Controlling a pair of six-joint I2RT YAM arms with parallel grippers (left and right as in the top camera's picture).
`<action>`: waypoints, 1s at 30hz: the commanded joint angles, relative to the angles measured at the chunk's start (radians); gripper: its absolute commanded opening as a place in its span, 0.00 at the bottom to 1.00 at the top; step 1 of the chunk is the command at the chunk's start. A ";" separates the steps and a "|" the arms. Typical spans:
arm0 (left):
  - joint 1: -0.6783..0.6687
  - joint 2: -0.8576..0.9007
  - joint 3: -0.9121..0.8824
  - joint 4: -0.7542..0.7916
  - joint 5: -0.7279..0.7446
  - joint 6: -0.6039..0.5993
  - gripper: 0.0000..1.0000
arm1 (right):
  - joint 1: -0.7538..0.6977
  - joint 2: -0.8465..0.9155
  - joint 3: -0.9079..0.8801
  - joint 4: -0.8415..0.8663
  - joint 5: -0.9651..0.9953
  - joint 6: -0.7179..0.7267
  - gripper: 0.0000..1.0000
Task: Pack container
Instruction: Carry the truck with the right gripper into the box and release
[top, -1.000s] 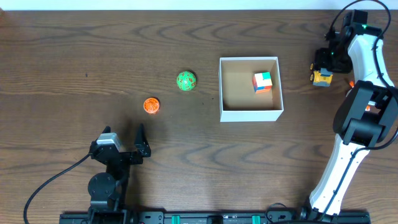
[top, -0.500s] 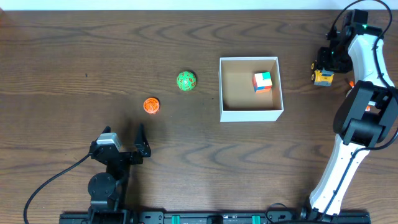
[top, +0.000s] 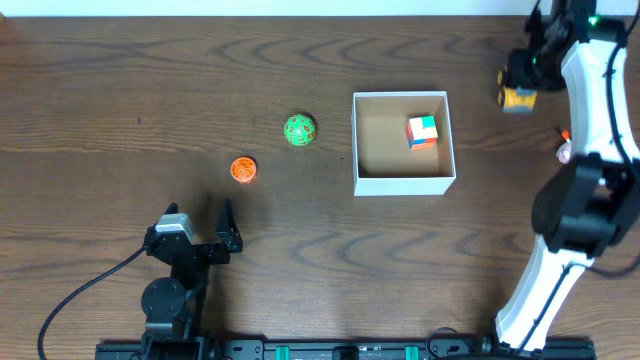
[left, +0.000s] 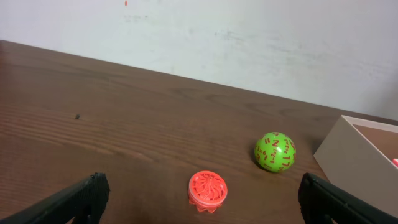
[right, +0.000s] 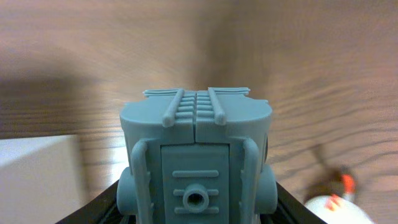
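The container (top: 403, 184), a shallow white box with a tan inside, sits right of the table's centre; a multicoloured cube (top: 422, 131) lies in it. My right gripper (top: 523, 72) is shut on a grey and yellow toy vehicle (top: 518, 97), held beyond the box's far right corner. In the right wrist view the grey toy (right: 196, 143) fills the space between the jaws (right: 196, 214). My left gripper (top: 198, 226) is open and empty near the front edge. A green ball (top: 299, 130) and an orange disc (top: 243, 170) lie left of the box.
A small white and orange object (top: 565, 150) lies on the table to the right of the box and shows in the right wrist view (right: 326, 202). In the left wrist view the orange disc (left: 207, 191), the green ball (left: 275, 152) and the box wall (left: 351, 158) lie ahead.
My right gripper has moved toward the far edge with the toy vehicle in it. The left arm, the ball, the disc and the box have not moved.
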 joint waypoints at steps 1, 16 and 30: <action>0.003 -0.006 -0.018 -0.037 -0.012 0.009 0.98 | 0.088 -0.138 0.041 -0.023 -0.004 0.001 0.40; 0.003 -0.006 -0.018 -0.037 -0.012 0.009 0.98 | 0.432 -0.224 0.019 -0.172 0.013 -0.017 0.45; 0.003 -0.006 -0.018 -0.037 -0.012 0.009 0.98 | 0.497 -0.116 -0.014 -0.184 0.009 0.217 0.43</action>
